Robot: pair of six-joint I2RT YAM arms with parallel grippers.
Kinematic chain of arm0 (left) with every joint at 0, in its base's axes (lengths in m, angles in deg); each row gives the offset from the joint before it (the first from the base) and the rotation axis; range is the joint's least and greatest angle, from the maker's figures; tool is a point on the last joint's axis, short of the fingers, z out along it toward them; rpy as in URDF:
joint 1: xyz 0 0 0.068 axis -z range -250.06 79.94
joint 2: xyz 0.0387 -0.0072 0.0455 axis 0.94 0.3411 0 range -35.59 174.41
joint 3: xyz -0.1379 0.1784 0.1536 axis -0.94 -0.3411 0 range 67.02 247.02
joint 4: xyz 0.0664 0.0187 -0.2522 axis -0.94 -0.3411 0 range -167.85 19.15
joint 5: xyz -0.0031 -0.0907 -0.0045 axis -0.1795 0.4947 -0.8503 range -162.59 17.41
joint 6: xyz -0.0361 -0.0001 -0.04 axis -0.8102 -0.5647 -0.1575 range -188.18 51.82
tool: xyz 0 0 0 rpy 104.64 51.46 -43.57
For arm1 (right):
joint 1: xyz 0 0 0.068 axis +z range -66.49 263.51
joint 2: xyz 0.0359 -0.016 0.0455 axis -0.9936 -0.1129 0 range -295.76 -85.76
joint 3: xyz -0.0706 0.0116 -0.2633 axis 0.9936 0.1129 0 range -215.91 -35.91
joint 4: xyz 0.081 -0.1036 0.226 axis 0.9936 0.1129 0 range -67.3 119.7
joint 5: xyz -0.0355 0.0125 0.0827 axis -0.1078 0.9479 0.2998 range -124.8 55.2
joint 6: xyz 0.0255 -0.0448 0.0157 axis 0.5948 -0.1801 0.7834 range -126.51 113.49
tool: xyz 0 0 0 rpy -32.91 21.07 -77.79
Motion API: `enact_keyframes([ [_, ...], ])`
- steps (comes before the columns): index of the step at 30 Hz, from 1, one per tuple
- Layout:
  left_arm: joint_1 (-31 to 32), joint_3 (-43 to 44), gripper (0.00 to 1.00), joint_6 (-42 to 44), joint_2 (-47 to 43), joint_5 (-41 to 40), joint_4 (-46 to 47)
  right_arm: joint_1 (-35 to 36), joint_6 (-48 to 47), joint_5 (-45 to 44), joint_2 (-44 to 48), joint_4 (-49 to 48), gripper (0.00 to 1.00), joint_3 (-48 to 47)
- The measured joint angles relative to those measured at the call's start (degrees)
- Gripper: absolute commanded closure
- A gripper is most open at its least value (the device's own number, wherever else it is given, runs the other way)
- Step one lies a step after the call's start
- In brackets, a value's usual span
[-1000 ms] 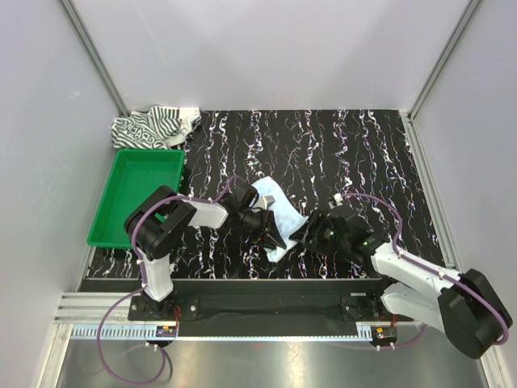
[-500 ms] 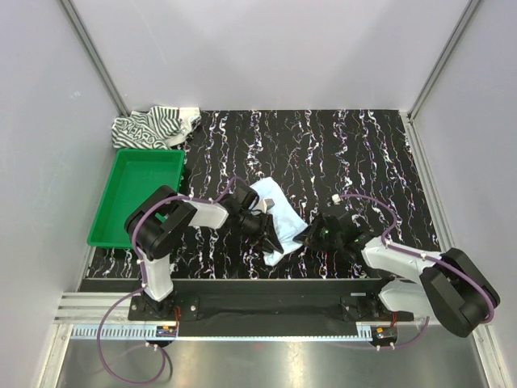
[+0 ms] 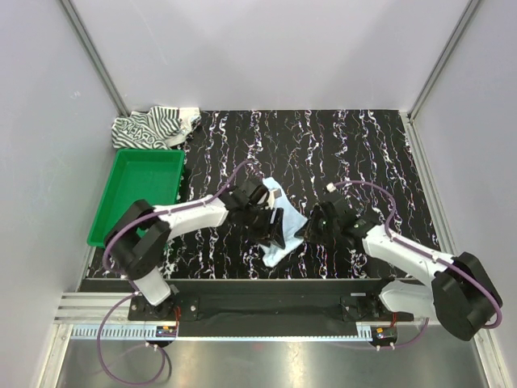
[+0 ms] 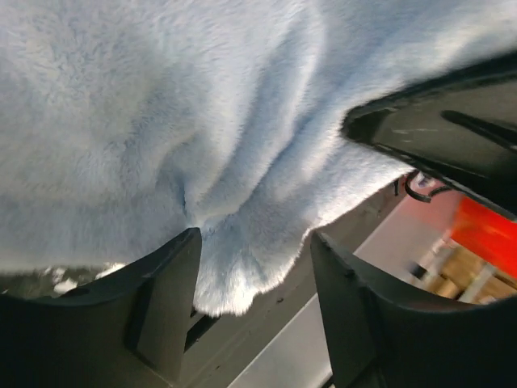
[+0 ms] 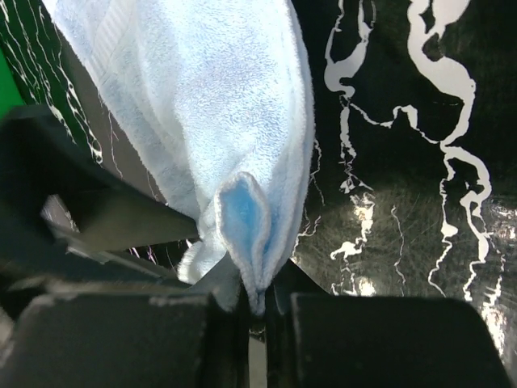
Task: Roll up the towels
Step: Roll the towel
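The light blue towel (image 3: 273, 192) lies bunched near the table's front middle, between the two arms. My right gripper (image 3: 305, 233) is shut on a folded edge of it; in the right wrist view the fold (image 5: 246, 218) is pinched between the jaws (image 5: 257, 295) and the rest of the towel (image 5: 202, 105) stretches away. My left gripper (image 3: 275, 230) stands open over the same towel (image 4: 202, 121); a fluffy edge hangs between its fingers (image 4: 166, 299) but is not clamped. The black-and-white striped towel (image 3: 153, 127) sits crumpled at the back left corner.
A green plastic tray (image 3: 121, 214) stands along the left side, in front of the striped towel. The table top (image 3: 355, 153) is black with white marbling, enclosed by grey walls. The table's front edge runs just below the blue towel.
My left gripper has opened and let go of the blue towel. My right gripper has closed on the towel's folded edge and barely moved.
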Motion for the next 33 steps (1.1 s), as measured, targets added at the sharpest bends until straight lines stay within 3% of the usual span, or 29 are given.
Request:
enact_keyframes([
  [6,4.1,3.2,0.32,7.9,-8.6,-16.3,-7.3,0.0,-3.9,0.2,-3.5,8.0,1.0,-5.9],
  [12,13.7,2.8,0.33,14.4,-14.2,-31.4,-7.9,0.0,-5.9,2.2,-9.8,11.4,1.0,-7.1],
  [26,29.4,-5.9,0.3,20.1,-14.0,-41.2,2.7,-1.7,-8.7,5.2,-13.5,14.8,1.0,-10.6],
  [33,30.1,-6.4,0.31,20.3,-7.8,-43.6,6.5,-3.8,-10.0,5.6,-13.6,16.1,1.0,-10.7],
])
